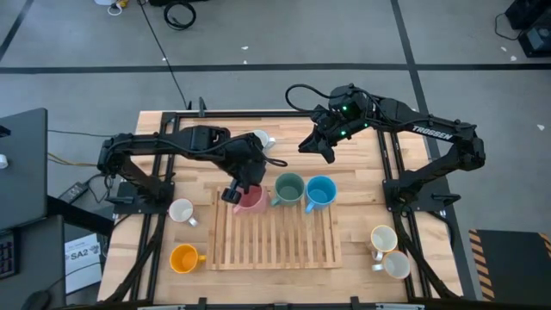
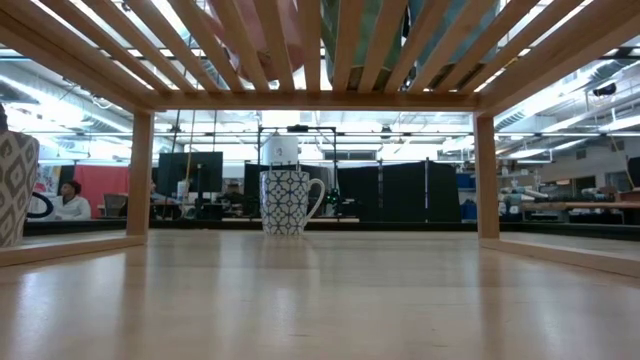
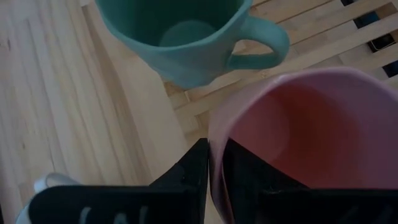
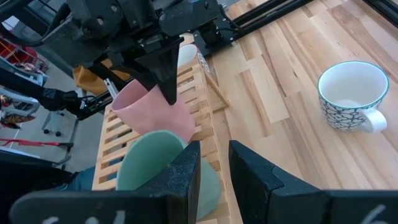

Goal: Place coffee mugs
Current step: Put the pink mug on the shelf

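The left gripper [image 1: 234, 195] pinches the rim of the round pink ceramic mug [image 1: 251, 200], apparently resting on the slatted wooden rack [image 1: 275, 241] just beside the dark green ceramic mug [image 1: 289, 188], while the right gripper [image 1: 327, 155], fingers spread, hovers apart.

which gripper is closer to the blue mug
Right. The right gripper hangs just behind the blue mug; the left gripper is two mugs away, clamped on the pink mug.

"TROSSEN" on the right arm [image 1: 430, 131]; "SA2" on a floor sheet [image 1: 79, 255].
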You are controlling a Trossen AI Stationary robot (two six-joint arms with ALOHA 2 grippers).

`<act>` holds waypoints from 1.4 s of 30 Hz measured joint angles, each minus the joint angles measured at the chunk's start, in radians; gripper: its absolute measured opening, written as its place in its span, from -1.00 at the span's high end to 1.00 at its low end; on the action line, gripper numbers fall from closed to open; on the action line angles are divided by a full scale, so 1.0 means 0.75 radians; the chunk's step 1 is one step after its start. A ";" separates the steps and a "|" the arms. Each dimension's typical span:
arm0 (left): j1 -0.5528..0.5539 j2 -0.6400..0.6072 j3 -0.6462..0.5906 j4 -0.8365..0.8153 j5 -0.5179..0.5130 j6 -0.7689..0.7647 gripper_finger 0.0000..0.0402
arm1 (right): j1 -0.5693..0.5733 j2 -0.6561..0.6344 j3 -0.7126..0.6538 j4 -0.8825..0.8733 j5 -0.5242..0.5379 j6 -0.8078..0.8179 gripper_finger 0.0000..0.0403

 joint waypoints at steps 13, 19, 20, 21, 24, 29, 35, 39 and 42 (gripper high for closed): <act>0.000 0.001 -0.001 0.005 0.001 -0.001 0.52 | 0.000 0.000 0.000 0.000 0.000 0.000 0.55; 0.000 0.001 -0.001 0.006 0.001 -0.001 0.32 | 0.000 0.000 0.000 0.000 0.000 0.001 0.55; 0.000 0.001 -0.001 0.006 0.001 -0.001 0.30 | 0.000 0.000 0.000 0.000 0.000 0.000 0.55; 0.000 0.001 -0.001 0.006 0.001 -0.001 0.28 | 0.000 0.000 0.000 0.000 0.000 0.000 0.55; 0.000 0.001 -0.001 0.006 0.000 -0.001 0.22 | 0.000 0.000 0.000 0.000 0.000 0.000 0.55; 0.000 0.001 -0.001 0.006 0.000 -0.002 0.18 | 0.000 0.000 0.000 0.000 0.000 0.000 0.55; 0.000 0.001 -0.001 0.005 0.001 -0.002 0.17 | 0.000 0.000 0.000 0.000 0.000 0.001 0.56; 0.000 0.001 -0.001 0.005 0.001 -0.004 0.16 | 0.000 0.000 0.000 0.000 0.000 0.001 0.56; 0.000 0.001 -0.001 0.005 0.000 -0.004 0.16 | 0.000 0.000 0.000 0.000 0.000 0.001 0.55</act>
